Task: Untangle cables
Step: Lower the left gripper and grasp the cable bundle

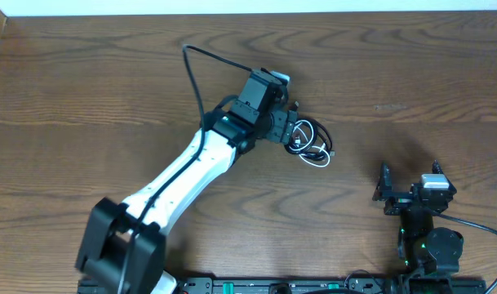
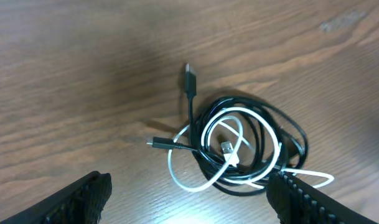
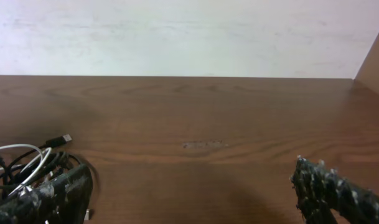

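Note:
The black cable and the white cable lie tangled in one coiled bundle on the wooden table. The bundle also shows in the overhead view and at the left edge of the right wrist view. Two black plugs stick out of the coil on its left side. My left gripper is open and hovers well above the table, just short of the bundle, with its fingers not yet around it and holding nothing. My right gripper is open and empty, well to the right of the bundle.
The wooden table stretches in all directions around the bundle. A white wall bounds the table's far edge. The left arm's own thick black wire arcs above the table behind the gripper.

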Action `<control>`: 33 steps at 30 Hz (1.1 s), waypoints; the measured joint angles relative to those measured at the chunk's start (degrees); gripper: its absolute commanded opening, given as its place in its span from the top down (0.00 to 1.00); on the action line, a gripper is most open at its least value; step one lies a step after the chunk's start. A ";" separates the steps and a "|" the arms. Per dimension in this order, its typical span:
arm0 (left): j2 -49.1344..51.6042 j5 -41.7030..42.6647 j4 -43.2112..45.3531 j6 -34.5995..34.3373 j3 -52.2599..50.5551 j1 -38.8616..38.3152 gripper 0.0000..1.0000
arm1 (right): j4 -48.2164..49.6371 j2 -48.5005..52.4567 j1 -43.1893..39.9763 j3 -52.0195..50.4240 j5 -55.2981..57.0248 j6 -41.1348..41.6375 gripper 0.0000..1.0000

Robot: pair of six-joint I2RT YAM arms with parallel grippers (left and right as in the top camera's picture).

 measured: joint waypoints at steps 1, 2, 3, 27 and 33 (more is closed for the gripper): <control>1.16 0.55 0.48 0.00 0.00 0.00 0.15 | 0.00 0.00 0.00 0.00 0.00 0.00 0.01; 2.60 1.31 1.07 0.07 0.00 -0.04 0.15 | 0.00 0.00 0.00 0.00 0.00 0.00 0.01; 3.93 2.19 1.49 0.22 0.00 -0.09 0.15 | 0.00 0.00 0.00 0.00 0.00 0.00 0.01; 12.70 7.48 2.49 1.31 0.00 -9.86 0.27 | 0.00 0.00 0.00 0.00 0.00 0.00 0.01; 12.70 3.34 3.82 1.31 0.00 -10.05 0.27 | 0.00 0.00 0.00 0.00 0.00 0.00 0.01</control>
